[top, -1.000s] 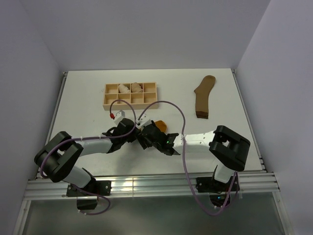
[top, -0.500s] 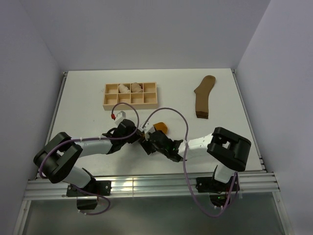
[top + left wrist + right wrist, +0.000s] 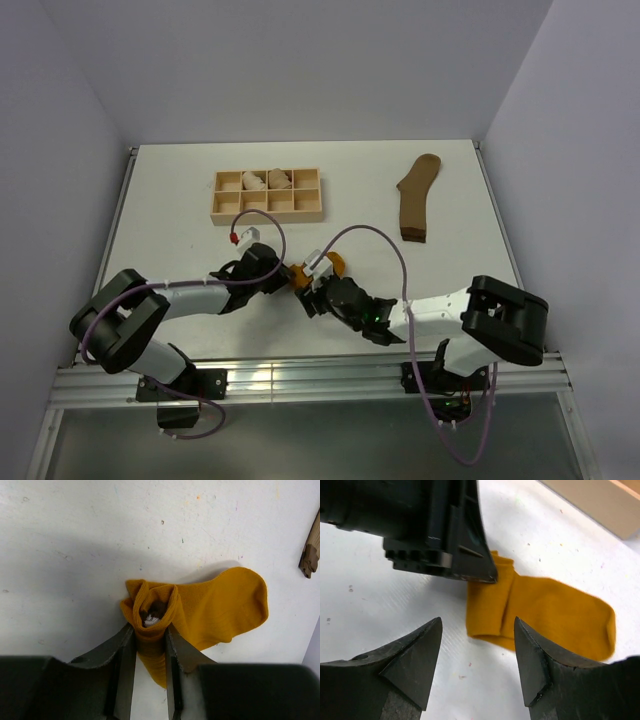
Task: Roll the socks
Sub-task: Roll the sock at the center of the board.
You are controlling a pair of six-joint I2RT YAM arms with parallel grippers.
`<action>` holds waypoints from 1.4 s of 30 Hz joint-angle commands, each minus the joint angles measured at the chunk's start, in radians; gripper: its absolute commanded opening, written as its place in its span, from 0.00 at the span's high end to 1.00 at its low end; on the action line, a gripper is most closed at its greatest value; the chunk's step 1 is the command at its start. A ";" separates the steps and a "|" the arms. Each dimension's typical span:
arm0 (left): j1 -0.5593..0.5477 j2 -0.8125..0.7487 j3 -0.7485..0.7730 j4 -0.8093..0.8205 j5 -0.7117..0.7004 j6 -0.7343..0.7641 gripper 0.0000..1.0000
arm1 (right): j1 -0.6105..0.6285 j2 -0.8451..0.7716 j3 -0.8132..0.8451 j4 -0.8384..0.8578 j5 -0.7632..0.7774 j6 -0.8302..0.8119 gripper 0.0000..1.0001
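Socks, overhead: the mustard sock (image 3: pixel 331 262) lay bunched at mid-desk where the two arms met. The olive-brown sock (image 3: pixel 415 200) lay flat and foot-shaped at far right, well apart.
Tray, overhead: a wooden compartment tray (image 3: pixel 267 193) sat further back on the white desk (image 3: pixel 170 200).
Left wrist: the left jaws pinched the mustard sock's rolled knit end, with a white-and-brown core showing inside. Its toe fanned out flat.
Right wrist: the right jaws, dark and wedge-shaped, stood spread, framing the sock's folded edge.
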 commanded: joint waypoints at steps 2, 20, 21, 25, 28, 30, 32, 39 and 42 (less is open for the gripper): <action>-0.008 0.021 0.021 -0.073 0.056 0.008 0.92 | 0.035 0.068 0.051 0.056 0.076 -0.093 0.33; -0.008 0.022 0.032 -0.088 0.065 0.011 0.94 | 0.110 0.339 0.227 0.067 0.266 -0.243 0.35; -0.009 0.021 0.032 -0.086 0.066 0.011 0.94 | 0.110 0.356 0.238 0.047 0.256 -0.238 0.35; -0.008 0.015 0.033 -0.090 0.065 0.009 0.94 | 0.111 0.393 0.258 -0.006 0.254 -0.197 0.43; -0.009 0.010 0.032 -0.090 0.068 0.008 0.94 | 0.110 0.398 0.258 -0.048 0.240 -0.155 0.49; -0.009 0.007 0.030 -0.086 0.071 0.005 0.94 | 0.110 0.405 0.261 -0.083 0.243 -0.128 0.55; -0.008 0.002 0.026 -0.083 0.077 0.002 0.93 | 0.110 0.413 0.272 -0.114 0.232 -0.105 0.61; 0.004 -0.044 -0.005 -0.071 0.083 -0.029 0.89 | 0.107 0.450 0.292 -0.197 0.194 -0.069 0.91; 0.018 -0.061 -0.022 -0.065 0.092 -0.040 0.85 | 0.105 0.451 0.290 -0.214 0.176 -0.042 0.99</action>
